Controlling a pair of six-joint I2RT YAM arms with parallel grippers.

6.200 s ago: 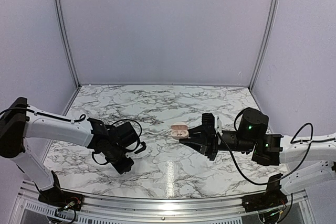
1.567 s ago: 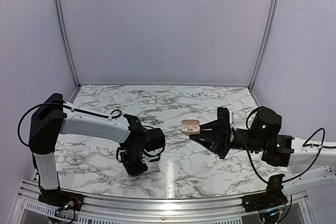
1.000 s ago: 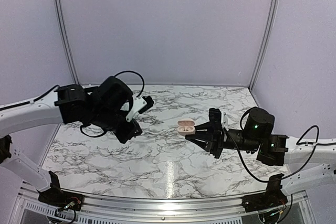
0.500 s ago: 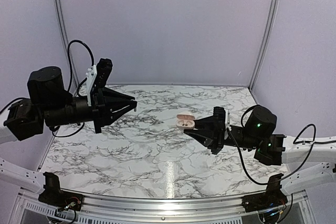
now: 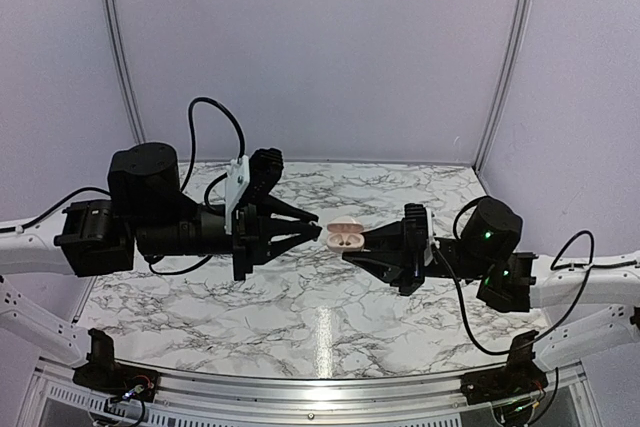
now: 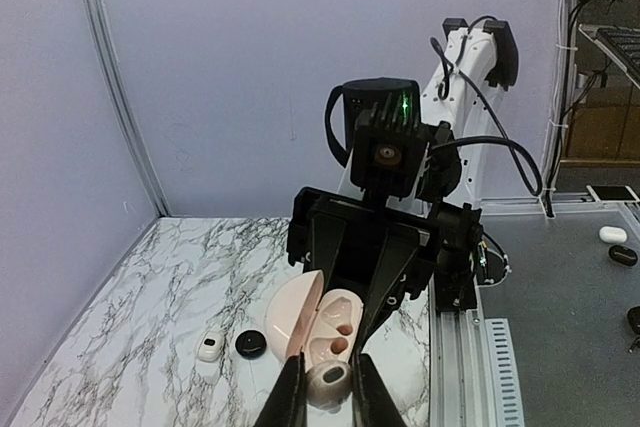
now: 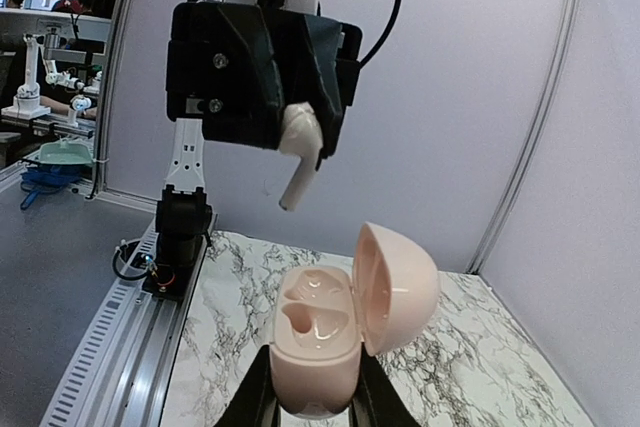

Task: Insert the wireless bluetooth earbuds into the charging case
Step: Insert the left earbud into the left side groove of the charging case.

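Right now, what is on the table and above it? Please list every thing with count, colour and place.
Case: 1, cream outside and pale pink inside, lid open, held above the table.
Earbud: 1 in view, cream, held in the air close to the open case.
Puck: 1, black, round, lying on the table.
White piece: 1, white with a dark spot, on the table just beside the puck.
Table: 1, white marble pattern with grey veins, under both arms.
Left gripper: 1, black, shut on the earbud.
Right gripper: 1, black, shut on the case, gripping its lower half.
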